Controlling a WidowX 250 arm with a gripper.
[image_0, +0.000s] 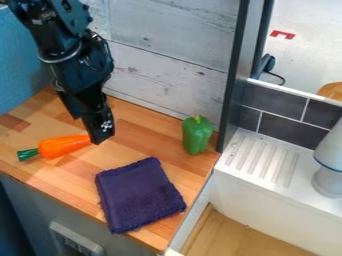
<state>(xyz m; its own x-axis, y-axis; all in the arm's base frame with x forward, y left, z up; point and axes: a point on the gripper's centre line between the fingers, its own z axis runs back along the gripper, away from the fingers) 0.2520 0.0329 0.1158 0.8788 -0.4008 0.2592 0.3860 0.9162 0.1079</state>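
1. Positioned low over the wooden counter (73, 175), with the gripper (101, 136) right at the narrow tip of the toy carrot (63, 146); contact impossible to tell.
2. Cannot tell whether open or closed.
3. Judged as close positioning at the carrot, lying on its side, green end pointing away.
4. For any grasp there, likely to need alignment across the thicker orange body.
5. Best kept clear of the folded purple towel (140, 195) and the green bell pepper (197, 135), both well apart from the carrot.

Arm (73, 65) — cropped by top edge
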